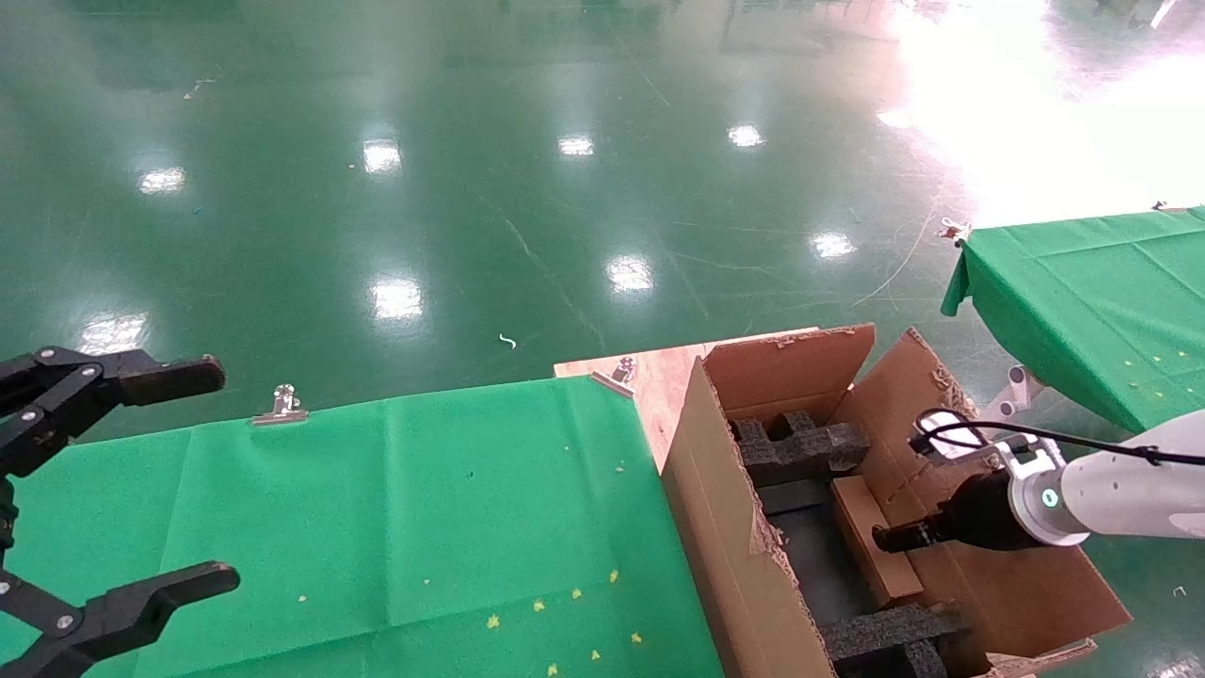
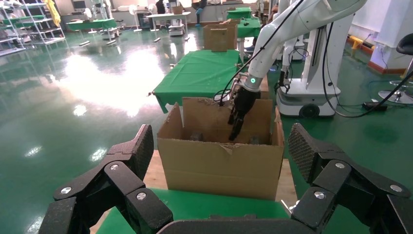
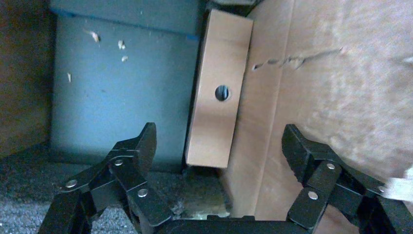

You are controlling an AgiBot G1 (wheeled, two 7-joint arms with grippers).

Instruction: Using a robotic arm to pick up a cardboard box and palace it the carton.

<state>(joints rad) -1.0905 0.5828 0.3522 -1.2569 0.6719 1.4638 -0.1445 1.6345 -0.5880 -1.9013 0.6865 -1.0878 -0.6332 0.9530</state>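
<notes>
The large brown carton [image 1: 720, 508] with ragged flaps stands right of the green table. The flat cardboard box [image 1: 871, 537] stands on edge inside it, against the carton's right wall, between black foam blocks [image 1: 800, 444]. My white right arm [image 1: 1120, 490] reaches into the carton. Its gripper [image 1: 892, 537] is open just above the box. In the right wrist view the box's narrow edge with a round hole [image 3: 220, 92] lies ahead of the open gripper [image 3: 219, 146], apart from both fingers. My left gripper [image 1: 141, 471] is open and empty over the table's left end.
A green cloth-covered table [image 1: 395, 527] with metal clips [image 1: 280, 407] fills the front left. A second green table [image 1: 1092, 282] stands at the right. A grey panel [image 3: 122, 87] lies in the carton beside the box. The left wrist view shows the carton [image 2: 219, 165] from the side.
</notes>
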